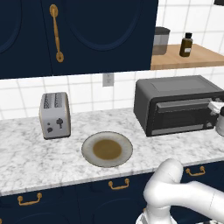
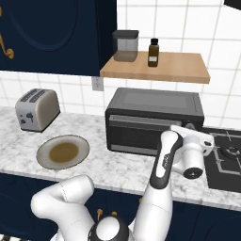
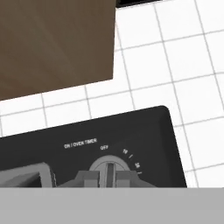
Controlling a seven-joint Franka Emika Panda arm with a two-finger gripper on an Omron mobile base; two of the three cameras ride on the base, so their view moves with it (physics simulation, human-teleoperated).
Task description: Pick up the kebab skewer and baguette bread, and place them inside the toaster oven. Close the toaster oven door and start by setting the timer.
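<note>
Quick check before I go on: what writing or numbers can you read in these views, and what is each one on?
"ON / OVEN TIMER": toaster oven panel, above the timer knob in the hand view.
"OFF": at the top of the dial.
Dial numbers right of "OFF": too blurred to read.
Brown bottle label on the shelf: too small to read.
Silver toaster markings: symbols only, unreadable.

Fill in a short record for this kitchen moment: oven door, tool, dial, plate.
oven door: dark grey toaster oven, its glass-windowed door shut
tool: white arm's two-finger tool shut on the round grey timer dial
dial label: "ON / OVEN TIMER", "OFF" above it
plate: round tan plate on the marble counter, beside the silver two-slot toaster, no food on it
</note>
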